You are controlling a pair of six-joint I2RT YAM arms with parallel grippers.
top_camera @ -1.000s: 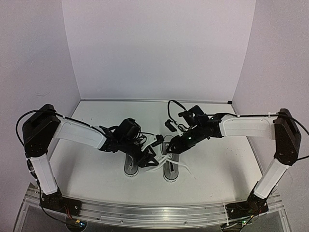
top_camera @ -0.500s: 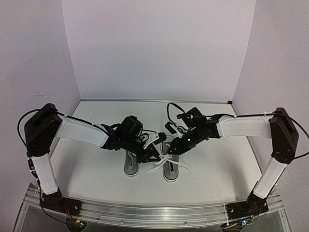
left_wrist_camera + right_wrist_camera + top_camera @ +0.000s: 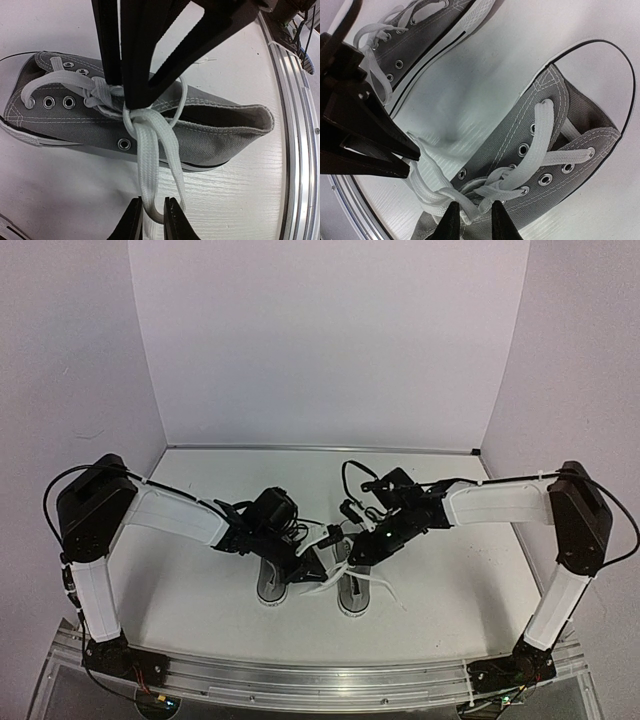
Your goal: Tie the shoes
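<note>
Grey shoe [image 3: 215, 130], white lace [image 3: 150, 150] pinched between jaws

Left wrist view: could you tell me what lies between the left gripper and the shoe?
A looped white lace runs from the left gripper to the shoe, seen in the left wrist view.

Matt grey canvas sneaker [image 3: 210, 127] with shiny metal eyelets [image 3: 123, 144], flat woven cloth laces [image 3: 150, 162], on a white, faintly grained tabletop [image 3: 235, 200].

A white table [image 3: 190, 605] with a faint wood grain serves as the floor. A ribbed aluminium rail [image 3: 320, 678] runs along the table's near edge. A pale lilac back wall [image 3: 320, 340] rises from the table's far edge, with a left wall [image 3: 65, 360] and a right wall [image 3: 585, 360] flanking the table.
</note>
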